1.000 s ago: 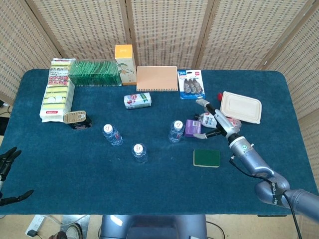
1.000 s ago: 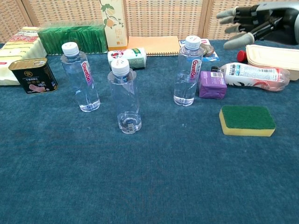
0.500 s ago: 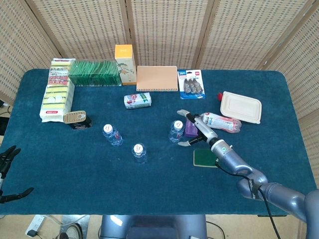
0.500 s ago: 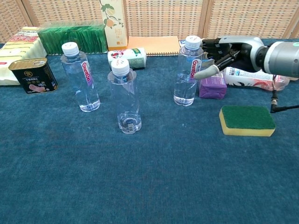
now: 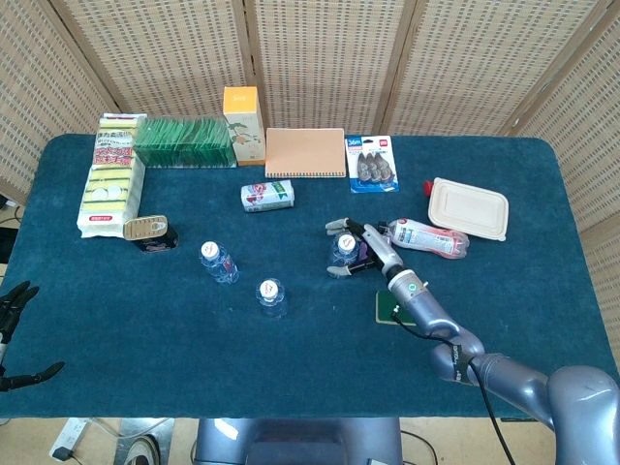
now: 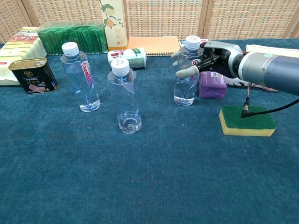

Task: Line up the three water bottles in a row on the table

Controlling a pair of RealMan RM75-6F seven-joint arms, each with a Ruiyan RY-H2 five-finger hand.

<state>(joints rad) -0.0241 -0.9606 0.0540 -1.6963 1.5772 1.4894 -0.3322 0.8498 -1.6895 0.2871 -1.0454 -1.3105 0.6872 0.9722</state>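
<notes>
The table (image 5: 116,320), covered in dark blue cloth, carries the three water bottles standing upright and well apart from one another. The right bottle (image 6: 188,72) stands just beside a small purple box (image 6: 212,85), with a green sponge (image 6: 246,120) nearer the front edge. The middle bottle (image 6: 125,98) stands forward of the other two, and the left bottle (image 6: 81,78) stands near a dark tin (image 6: 32,75).

The right hand (image 6: 200,63) reaches around the right bottle's upper body with its fingers spread on either side; whether they already press the plastic cannot be told from either view. The left hand (image 5: 14,334) hangs at the table's left edge, fingers apart and holding nothing.

Each bottle looks like thin clear plastic holding water, so it is probably moderately heavy for its size, smooth-walled and liable to dent under a hard squeeze. Tall and narrow, it would likely tip if pushed near the cap. A hold around the labelled mid-body, below the shoulder, seems safest, with moderate pressure and the bottle kept vertical while it travels.
</notes>
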